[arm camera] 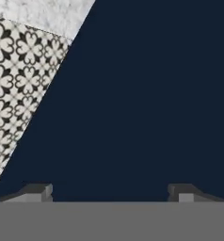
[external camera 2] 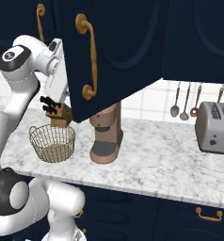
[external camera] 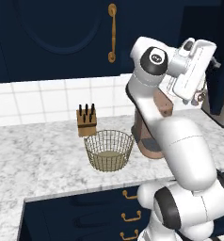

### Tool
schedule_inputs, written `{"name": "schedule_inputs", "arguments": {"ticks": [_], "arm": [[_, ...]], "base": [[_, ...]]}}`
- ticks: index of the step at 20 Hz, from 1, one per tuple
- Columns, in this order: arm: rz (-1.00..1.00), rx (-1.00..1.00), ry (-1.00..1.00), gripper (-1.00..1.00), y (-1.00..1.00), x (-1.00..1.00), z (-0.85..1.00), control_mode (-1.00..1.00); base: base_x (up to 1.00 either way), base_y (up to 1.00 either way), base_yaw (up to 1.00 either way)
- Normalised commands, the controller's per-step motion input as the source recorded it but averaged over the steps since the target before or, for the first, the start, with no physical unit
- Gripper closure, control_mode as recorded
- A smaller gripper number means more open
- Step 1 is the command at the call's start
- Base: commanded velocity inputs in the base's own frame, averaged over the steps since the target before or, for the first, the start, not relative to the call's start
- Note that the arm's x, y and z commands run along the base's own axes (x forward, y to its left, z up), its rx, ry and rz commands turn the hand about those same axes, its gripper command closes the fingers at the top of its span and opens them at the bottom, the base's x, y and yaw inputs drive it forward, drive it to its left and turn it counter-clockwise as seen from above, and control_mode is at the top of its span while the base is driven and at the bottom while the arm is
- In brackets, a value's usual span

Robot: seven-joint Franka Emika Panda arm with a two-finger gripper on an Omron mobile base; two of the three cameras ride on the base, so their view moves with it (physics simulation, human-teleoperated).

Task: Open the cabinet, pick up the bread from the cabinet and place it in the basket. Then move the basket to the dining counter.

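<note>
The navy cabinet door (external camera 2: 123, 52) with its brass handle (external camera 2: 89, 56) stands swung out over the worktop. Its edge (external camera: 222, 52) is at the right of the left base view. My white hand (external camera: 194, 68) is raised right beside that edge, behind the door in the right base view. My gripper (arm camera: 109, 192) is open, its fingertips (arm camera: 36, 190) wide apart and close to a flat navy surface, with nothing between them. The wire basket (external camera: 109, 150) (external camera 2: 52, 143) sits empty on the marble worktop below my hand. The bread is hidden. The dining counter is out of view.
A wooden knife block (external camera: 86, 121) stands behind the basket. A brown coffee machine (external camera 2: 107, 136) is beside it, under the open door. A toaster (external camera 2: 215, 127) and hanging utensils (external camera 2: 184, 101) are at the right. A closed cabinet door (external camera: 62, 28) is up left.
</note>
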Motion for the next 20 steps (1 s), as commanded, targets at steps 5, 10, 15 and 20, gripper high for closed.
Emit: {"name": "schedule_inputs", "arguments": {"ticks": [5,10,15,20], "arm": [[-0.08,0.07,0.0,-1.0,-1.0,-0.68,-0.09,-1.0],[0.19,0.14,-0.04,-1.0,-1.0,0.0,-0.11,-1.0],[0.2,0.06,-0.05,-1.0,-0.85,0.0,-0.15,-1.0],[0.01,0.06,0.0,-1.0,0.26,0.02,-0.13,-1.0]], "base": [[0.0,0.0,0.0],[0.0,0.0,0.0],[0.0,0.0,0.0],[0.0,0.0,0.0]]}}
